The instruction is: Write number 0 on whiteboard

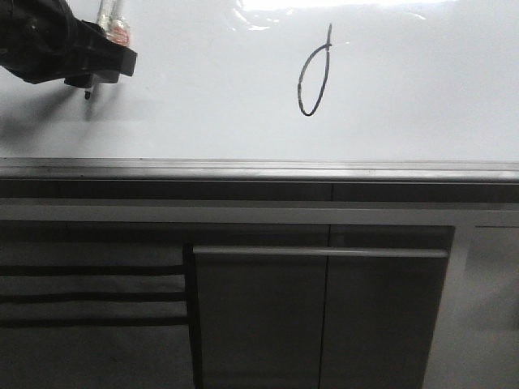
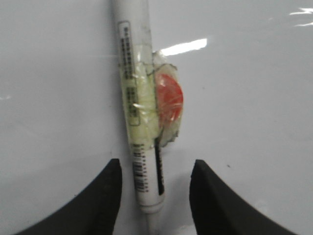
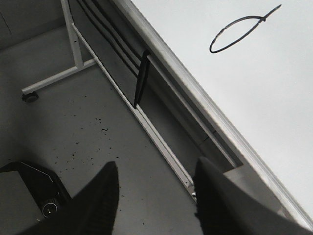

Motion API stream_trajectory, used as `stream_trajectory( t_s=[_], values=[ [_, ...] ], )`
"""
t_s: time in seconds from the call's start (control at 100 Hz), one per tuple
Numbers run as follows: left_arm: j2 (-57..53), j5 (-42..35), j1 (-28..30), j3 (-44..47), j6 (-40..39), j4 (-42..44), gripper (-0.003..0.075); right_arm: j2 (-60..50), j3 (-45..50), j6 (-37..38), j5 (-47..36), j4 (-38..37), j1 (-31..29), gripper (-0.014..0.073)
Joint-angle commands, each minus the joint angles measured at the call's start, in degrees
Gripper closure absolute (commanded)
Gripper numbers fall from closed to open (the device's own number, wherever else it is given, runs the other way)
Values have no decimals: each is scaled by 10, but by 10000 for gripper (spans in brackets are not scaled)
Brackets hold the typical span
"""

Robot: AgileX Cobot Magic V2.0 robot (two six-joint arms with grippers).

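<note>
left jaws (image 2: 155, 205): spread, marker (image 2: 139, 127) between, no contact
right jaws (image 3: 154, 196): spread, empty
number 0 (image 1: 315, 81): drawn on whiteboard (image 1: 203, 97), well apart from left jaws

Bright overhead glare streaks the top of my large glossy white whiteboard (image 1: 203, 113); below it the dark grey panelled cabinet fronts (image 1: 259, 316) look dim, grainy and soft.

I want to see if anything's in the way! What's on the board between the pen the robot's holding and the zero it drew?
Nothing. In the front view, only bare whiteboard lies between the marker pen in the left gripper and the number 0.
</note>
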Motion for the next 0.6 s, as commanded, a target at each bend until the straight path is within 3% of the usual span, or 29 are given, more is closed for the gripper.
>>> stream_trajectory(
  t_s=[0.0, 0.18, 0.33, 0.46, 0.59],
  values=[
    [-45, -3, 2, -21, -2, 7, 407, -2, -12, 7, -21, 19, -5, 281],
    [-121, 100, 2, -27, -2, 7, 393, -2, -12, 46, -17, -4, -6, 281],
    [-208, 199, 16, -27, -1, 34, 393, -2, -12, 148, -13, -70, -8, 281],
    [-286, 311, 55, -27, -1, 41, 394, -13, -7, 253, -26, -137, -8, 281],
    [-358, 416, 109, -27, -8, 41, 394, -55, 35, 320, -86, -140, -8, 281]
  ],
)
